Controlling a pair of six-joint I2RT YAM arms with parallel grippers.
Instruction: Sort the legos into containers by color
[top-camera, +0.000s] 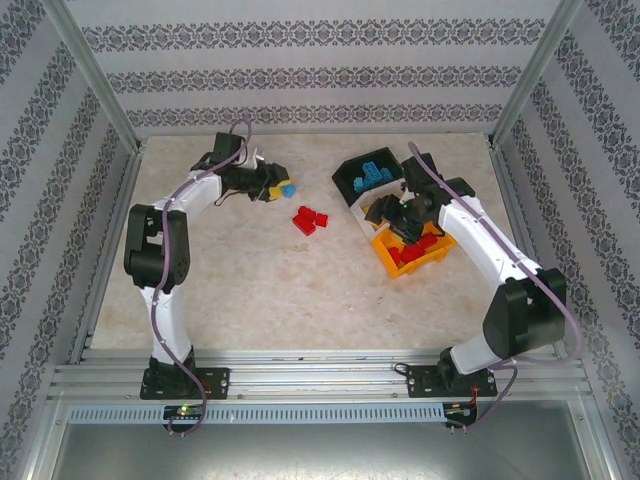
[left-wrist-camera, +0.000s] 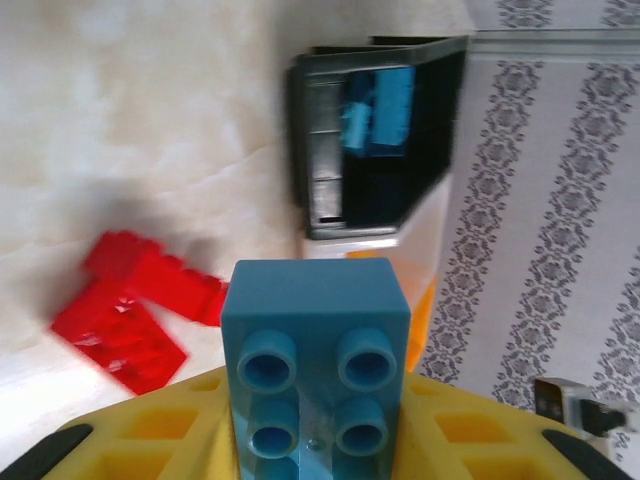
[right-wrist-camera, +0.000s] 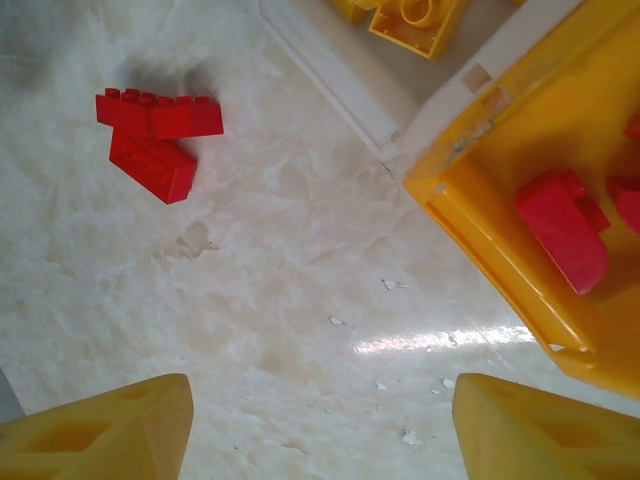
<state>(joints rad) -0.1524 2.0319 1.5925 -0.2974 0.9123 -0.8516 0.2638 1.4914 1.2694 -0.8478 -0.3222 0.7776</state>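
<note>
My left gripper (top-camera: 282, 188) is shut on a light blue lego (left-wrist-camera: 315, 345), held above the table left of the containers, studs facing the wrist camera. Three red legos (top-camera: 310, 220) lie together on the table, also seen below the held brick (left-wrist-camera: 130, 320) and in the right wrist view (right-wrist-camera: 155, 135). The black bin (top-camera: 352, 172) holds blue bricks (left-wrist-camera: 378, 110). Beside it the white bin (right-wrist-camera: 340, 75) holds yellow bricks (right-wrist-camera: 415, 20). The orange bin (right-wrist-camera: 480, 215) holds red bricks (right-wrist-camera: 562, 230). My right gripper (right-wrist-camera: 320, 430) stands open over bare table at the orange bin's corner.
The three bins stand joined in a slanted row at the right centre (top-camera: 395, 215). Patterned walls and metal frame posts (top-camera: 95, 75) enclose the table on three sides. Open table lies between the red legos and the arm bases.
</note>
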